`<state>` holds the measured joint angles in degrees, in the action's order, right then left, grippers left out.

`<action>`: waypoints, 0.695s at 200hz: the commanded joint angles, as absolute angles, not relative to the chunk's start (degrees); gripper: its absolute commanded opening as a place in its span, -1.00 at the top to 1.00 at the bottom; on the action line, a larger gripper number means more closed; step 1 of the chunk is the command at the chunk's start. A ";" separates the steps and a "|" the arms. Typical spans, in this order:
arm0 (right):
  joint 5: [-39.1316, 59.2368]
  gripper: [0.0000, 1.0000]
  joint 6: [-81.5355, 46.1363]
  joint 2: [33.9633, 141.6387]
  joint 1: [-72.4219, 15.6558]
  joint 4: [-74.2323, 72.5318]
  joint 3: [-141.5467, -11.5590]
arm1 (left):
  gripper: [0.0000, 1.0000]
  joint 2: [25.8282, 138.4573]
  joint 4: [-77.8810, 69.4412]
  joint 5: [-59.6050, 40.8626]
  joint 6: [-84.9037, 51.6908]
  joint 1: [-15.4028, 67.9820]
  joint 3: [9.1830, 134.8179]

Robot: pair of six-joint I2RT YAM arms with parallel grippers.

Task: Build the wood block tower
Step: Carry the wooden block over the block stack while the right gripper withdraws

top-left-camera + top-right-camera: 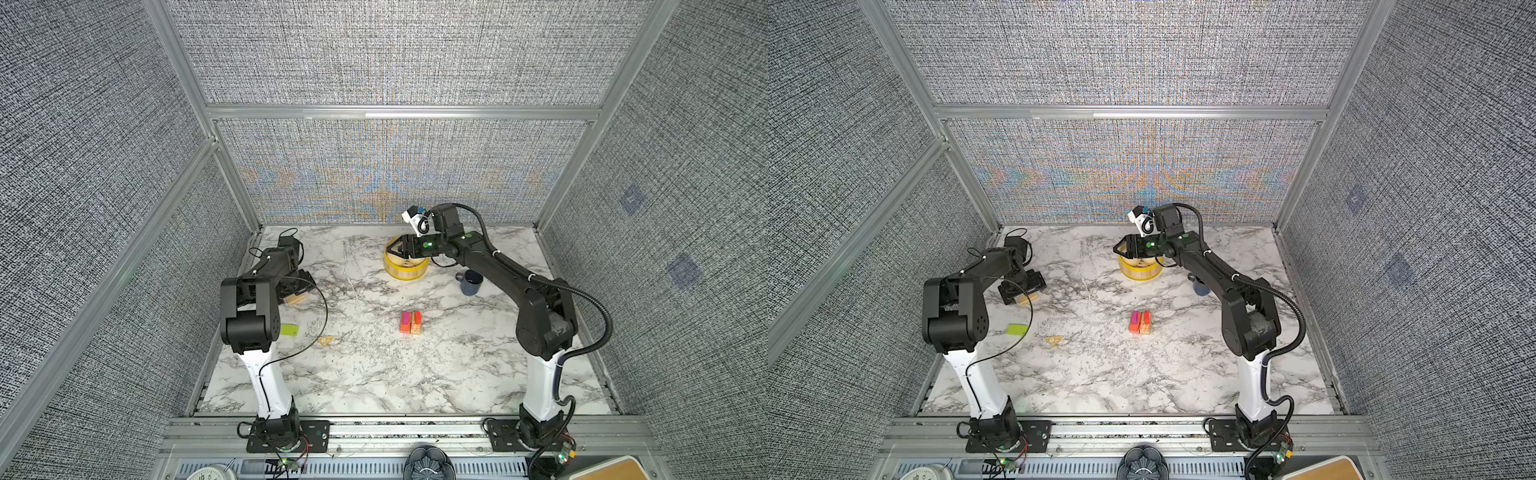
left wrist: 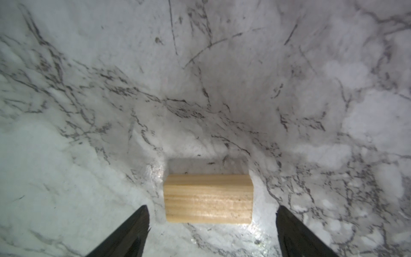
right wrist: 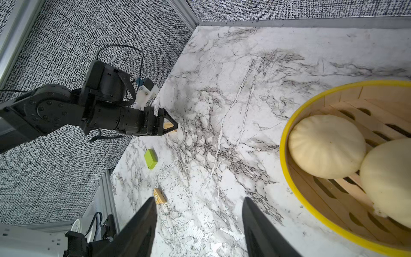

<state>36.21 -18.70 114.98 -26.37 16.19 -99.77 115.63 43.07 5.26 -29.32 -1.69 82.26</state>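
The left pincer (image 2: 211, 209) is lowered over a plain tan block (image 2: 208, 198) that lies flat on the marble worktop (image 1: 365, 374), near its left edge and towards the far side. In the left wrist view the jaws are spread, one on each side of the block, and a gap of bare worktop is seen between each jaw and the wood, so nothing is pinched.

The tower (image 1: 410, 323) is found close to the middle of the worktop, a little towards the right edge. It is made up of orange and tan blocks below, with pink and red ones above.

A lime-green slab (image 1: 289, 330) is laid flat by the left edge, nearer the front than the tan block. A small tan piece (image 1: 327, 340) rests just beside the slab, towards the middle.

The right pincer (image 3: 199, 200) is held above the yellow steamer basket (image 1: 405, 272) near the far edge. Its jaws are spread and nothing is held between them. Two pale buns (image 3: 327, 145) are seen inside the basket. A dark mug (image 1: 471, 282) stands near the basket, towards the right edge.
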 commanded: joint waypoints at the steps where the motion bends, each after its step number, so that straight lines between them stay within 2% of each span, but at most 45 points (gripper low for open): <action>1: 36.27 -0.26 -18.39 114.97 -26.32 16.16 -100.37 | -0.79 116.37 42.81 5.67 -29.09 -1.85 82.55; 85: 36.25 -0.25 -18.28 115.54 -26.33 16.48 -100.81 | -0.58 117.26 40.53 4.62 -28.92 -2.83 80.96; 139: 36.31 -0.25 -18.37 115.59 -26.36 16.47 -100.79 | -0.29 117.08 40.67 4.88 -28.92 -2.77 80.33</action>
<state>36.21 -18.68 115.52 -26.30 16.49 -100.12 116.77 40.12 4.16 -29.12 -2.76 80.86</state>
